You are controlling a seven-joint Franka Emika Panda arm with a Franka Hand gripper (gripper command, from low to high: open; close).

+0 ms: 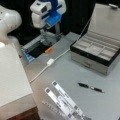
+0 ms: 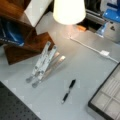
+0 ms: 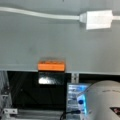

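My gripper [image 1: 45,35] hangs below the white and blue hand at a front view's top, above the table's far edge; it does not show in the wrist view. Nearest to it is a small orange block [image 1: 48,50] [image 2: 81,28] at that edge, seen in the middle of the wrist view [image 3: 51,66]. Nothing shows between the fingers. A white cable with a flat adapter [image 1: 50,61] [image 2: 104,53] [image 3: 98,19] runs across the table just past the block.
An open compartmented case [image 1: 97,52] [image 2: 107,97] stands on the grey table. A black pen [image 1: 90,87] [image 2: 68,91] and a folded metal stand [image 1: 62,100] [image 2: 43,63] lie nearer. A white lampshade [image 2: 68,11] and a wooden shelf [image 2: 22,37] stand at the side.
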